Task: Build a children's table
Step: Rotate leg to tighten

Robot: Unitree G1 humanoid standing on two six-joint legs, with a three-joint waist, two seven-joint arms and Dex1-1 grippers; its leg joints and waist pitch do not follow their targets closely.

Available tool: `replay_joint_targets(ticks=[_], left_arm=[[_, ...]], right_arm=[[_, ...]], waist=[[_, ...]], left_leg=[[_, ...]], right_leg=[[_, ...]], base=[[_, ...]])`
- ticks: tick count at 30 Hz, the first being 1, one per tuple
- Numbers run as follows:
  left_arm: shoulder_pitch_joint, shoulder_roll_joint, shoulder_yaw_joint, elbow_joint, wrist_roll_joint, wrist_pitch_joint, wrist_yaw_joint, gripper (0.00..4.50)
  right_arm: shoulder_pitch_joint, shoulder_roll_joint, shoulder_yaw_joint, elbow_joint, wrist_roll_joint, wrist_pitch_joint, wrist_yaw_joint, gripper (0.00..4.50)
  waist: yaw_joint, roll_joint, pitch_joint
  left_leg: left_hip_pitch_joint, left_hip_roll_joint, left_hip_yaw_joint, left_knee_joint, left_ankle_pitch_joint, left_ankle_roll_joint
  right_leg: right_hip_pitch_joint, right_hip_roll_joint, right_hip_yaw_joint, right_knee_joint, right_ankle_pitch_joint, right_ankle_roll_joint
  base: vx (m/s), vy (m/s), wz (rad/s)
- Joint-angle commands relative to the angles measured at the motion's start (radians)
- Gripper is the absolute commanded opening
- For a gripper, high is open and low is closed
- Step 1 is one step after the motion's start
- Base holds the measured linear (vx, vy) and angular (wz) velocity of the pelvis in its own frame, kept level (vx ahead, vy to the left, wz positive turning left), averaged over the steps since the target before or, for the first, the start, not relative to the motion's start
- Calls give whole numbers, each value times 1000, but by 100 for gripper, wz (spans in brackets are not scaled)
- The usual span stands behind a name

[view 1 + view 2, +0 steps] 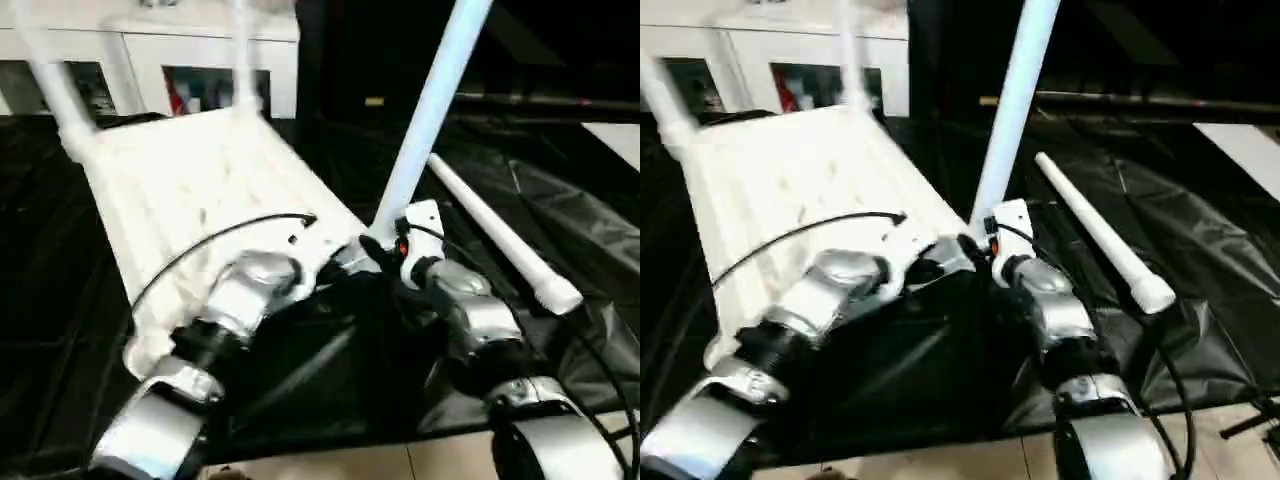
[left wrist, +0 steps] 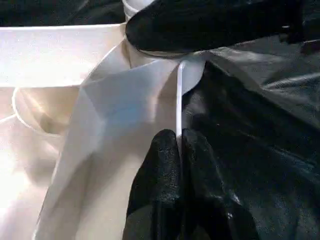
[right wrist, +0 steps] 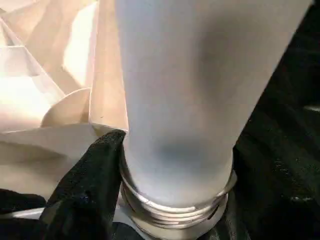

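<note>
The white tabletop (image 1: 200, 180) lies underside up on the black cover, its ribs showing. Two legs (image 1: 55, 85) (image 1: 240, 60) stand in its far corner sockets. A third leg (image 1: 430, 110) rises from the near right corner, leaning away. Its threaded end (image 3: 175, 210) sits at the socket. My right gripper (image 1: 385, 250) is closed around the base of this leg, with one black finger (image 3: 90, 185) pressed against its side. My left gripper (image 2: 179, 145) is shut on the thin raised rim of the tabletop right beside that corner.
A loose white leg (image 1: 500, 240) lies on the black-covered work table (image 1: 580, 230) to the right of my right arm. A white cabinet (image 1: 200, 60) with glass doors stands behind the tabletop. The table's front edge and pale floor (image 1: 350, 465) run just below my forearms.
</note>
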Motion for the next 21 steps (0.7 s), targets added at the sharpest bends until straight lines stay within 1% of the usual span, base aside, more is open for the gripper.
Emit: replay_joint_targets(ticks=[1, 2, 4, 5, 6, 7, 8, 9, 10, 11, 12, 13, 14, 15, 16, 17, 18, 20, 21], left_arm=[[-21, -24, -20, 17, 15, -22, 21, 0], [-23, -15, -18, 25, 14, -29, 12, 0], [-23, -3, -15, 26, 14, -28, 6, 0], [-21, 7, -16, 23, 15, -35, 0, 0], [-19, 13, -16, 20, 15, -39, -3, 0], [-17, 17, -16, 19, 14, -40, -6, 0], [-6, 51, -18, 9, 14, -76, -46, 0], [-1, 64, -19, 6, 12, -101, -69, 0], [5, 82, -17, 1, 11, -104, -92, 0], [10, 98, -18, 0, 12, -122, -109, 0], [17, 126, -24, -2, 11, -184, -148, 0], [24, 140, -26, -10, 4, -190, -177, 0], [27, 146, -27, -14, 0, -192, -189, 0], [31, 154, -28, -20, -5, -191, -208, 0], [58, 189, -37, -61, -41, -231, -315, 0], [62, 194, -39, -67, -47, -236, -332, 0], [73, 212, -47, -87, -58, -246, -375, 0], [79, 229, -57, -100, -64, -262, -409, 0], [91, 242, -59, -131, -87, -247, -457, 0]], right_arm=[[11, 46, 28, 54, 8, 20, 46, 331], [4, 51, 14, 51, 25, 6, 66, 331], [0, 50, 6, 44, 35, -2, 86, 354], [-1, 43, 6, 39, 36, -6, 95, 354], [-1, 39, 6, 35, 36, -10, 99, 372], [0, 35, 8, 31, 35, -10, 106, 372], [11, -8, 36, -8, 20, -18, 175, 387], [16, -27, 49, -25, 15, -20, 207, 393], [27, -56, 64, -54, 14, -19, 260, 393], [37, -82, 74, -79, 13, -22, 305, 393], [52, -120, 85, -117, 18, -17, 381, 393], [64, -145, 97, -143, 23, -12, 430, 393], [69, -155, 102, -154, 25, -10, 452, 393], [76, -170, 110, -170, 28, -7, 484, 393], [96, -224, 141, -211, 28, -3, 579, 393], [98, -230, 145, -214, 27, -4, 590, 393], [103, -250, 156, -226, 28, -1, 625, 393], [105, -264, 165, -236, 32, 5, 654, 393], [103, -270, 172, -242, 30, -4, 671, 393]], waist=[[4, 4, -63], [4, 4, -61], [4, 4, -61], [2, 0, -61], [3, 3, -61], [1, 3, -60], [2, 0, -61], [3, 0, -61], [4, 0, -63], [6, -2, -62], [6, -1, -63], [7, -2, -64], [8, -1, -64], [6, -1, -63], [6, 3, -64], [8, 1, -65], [6, 3, -64], [3, 3, -64], [3, 1, -63]], left_leg=[[5, 27, -5, -72, -130, 15], [5, 27, -5, -73, -139, 15], [6, 28, -7, -74, -154, 16], [4, 29, -7, -75, -156, 17], [4, 29, -8, -75, -159, 19], [4, 29, -8, -76, -159, 19], [4, 29, -7, -75, -159, 19], [3, 28, -8, -74, -156, 23], [1, 29, -7, -72, -140, 31], [-1, 27, -7, -71, -119, 40], [-1, 27, -7, -69, -110, 50], [0, 28, -6, -68, -106, 54], [-1, 29, -7, -68, -98, 61], [-1, 29, -6, -68, -100, 64], [2, 30, -5, -68, -104, 63], [1, 32, -7, -68, -100, 66], [1, 33, -7, -69, -106, 69], [4, 33, -5, -70, -112, 72], [4, 33, -4, -70, -115, 70]], right_leg=[[48, -66, 59, -88, -84, -189], [47, -66, 59, -90, -96, -188], [47, -67, 59, -91, -112, -187], [47, -66, 58, -91, -113, -187], [47, -67, 58, -91, -121, -187], [46, -67, 58, -92, -125, -187], [46, -67, 57, -92, -132, -186], [48, -67, 57, -94, -132, -185], [49, -67, 59, -90, -105, -182], [53, -64, 57, -88, -75, -181], [51, -65, 58, -87, -61, -185], [52, -65, 59, -86, -50, -184], [53, -65, 58, -82, -29, -190], [51, -64, 58, -82, -29, -194], [49, -65, 58, -81, -31, -203], [53, -65, 58, -79, -14, -213], [51, -65, 57, -77, -5, -224], [47, -63, 57, -77, -1, -237], [47, -63, 58, -78, -7, -240]], base=[[0, 0, 0], [0, 0, 0], [0, 0, 0], [0, 0, 0], [0, 0, 0], [0, 0, 0], [0, 0, 0], [0, 0, 0], [0, 0, 0], [0, 0, 0], [0, 0, 0], [0, 0, 0], [0, 0, 0], [0, 0, 0], [0, 0, 0], [0, 0, 0], [0, 0, 0], [0, 0, 0], [0, 0, 0]])
